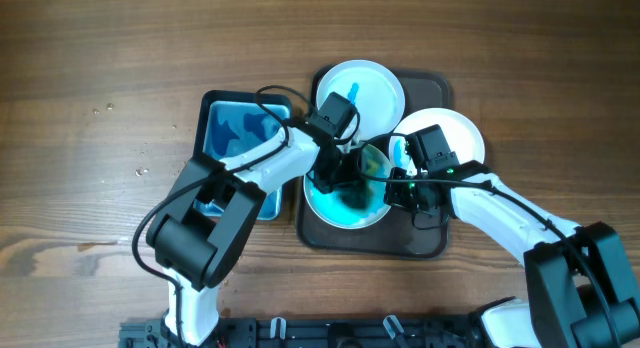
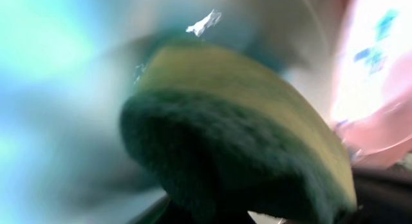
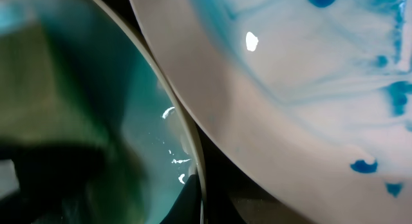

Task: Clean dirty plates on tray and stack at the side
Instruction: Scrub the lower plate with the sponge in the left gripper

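We judged the job barely begun: all three plates lay on the tray (image 1: 425, 240), and none had been stacked on the table (image 1: 100, 88) beside it. The left gripper (image 1: 348, 174) hung over the front plate (image 1: 335, 210), its fingers clamped on a yellow sponge (image 2: 244, 121) with a dark green scouring face, which filled the left wrist view and seemed to be pressed into the teal wash covering that plate. The right gripper (image 1: 405, 188) was closed at the front plate's right edge, perhaps steadying the rim, though we could not tell whether it actually pinched anything. The back plate (image 1: 375, 88) carried a blue streak and the right-hand plate (image 1: 455, 128) showed blue blots and smears in the right wrist view, so both looked untouched. A blue tub (image 1: 235, 133) sat just left of the tray. By our reckoning, one plate was mid-scrub, two were left to clean, and all the stacking was ahead.
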Controlling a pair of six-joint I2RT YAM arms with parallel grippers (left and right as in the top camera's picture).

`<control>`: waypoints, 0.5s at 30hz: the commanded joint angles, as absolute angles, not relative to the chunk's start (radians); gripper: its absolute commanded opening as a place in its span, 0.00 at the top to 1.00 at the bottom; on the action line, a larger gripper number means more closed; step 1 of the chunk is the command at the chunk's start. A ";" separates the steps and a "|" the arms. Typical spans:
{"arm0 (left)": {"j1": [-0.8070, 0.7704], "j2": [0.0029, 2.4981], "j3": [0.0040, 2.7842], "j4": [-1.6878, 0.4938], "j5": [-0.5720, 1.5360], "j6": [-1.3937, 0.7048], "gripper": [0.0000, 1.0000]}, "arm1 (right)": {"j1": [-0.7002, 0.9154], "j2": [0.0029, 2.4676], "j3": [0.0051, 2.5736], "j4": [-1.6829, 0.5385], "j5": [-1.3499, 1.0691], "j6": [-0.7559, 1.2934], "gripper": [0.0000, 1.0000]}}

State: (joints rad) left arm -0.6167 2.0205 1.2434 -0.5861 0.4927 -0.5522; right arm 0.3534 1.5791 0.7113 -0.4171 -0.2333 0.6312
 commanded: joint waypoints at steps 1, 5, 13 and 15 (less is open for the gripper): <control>-0.590 2.068 1.199 -0.784 0.232 -0.501 0.96 | 0.348 1.618 0.686 -0.434 -0.135 0.628 0.96; -0.555 2.067 1.200 -0.885 0.019 -0.501 0.96 | 0.348 1.618 0.686 -0.434 -0.134 0.628 0.96; -0.458 2.057 1.254 -0.847 0.013 -0.510 0.96 | 0.348 1.618 0.686 -0.434 -0.134 0.628 0.96; -0.448 2.056 1.263 -0.793 0.106 -0.510 0.96 | 0.348 1.618 0.686 -0.433 -0.134 0.628 0.96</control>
State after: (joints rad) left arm -0.5053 1.9800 1.2732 -0.8597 0.2447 -0.5167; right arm 0.3553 1.5803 0.7113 -0.4122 -0.2352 0.6315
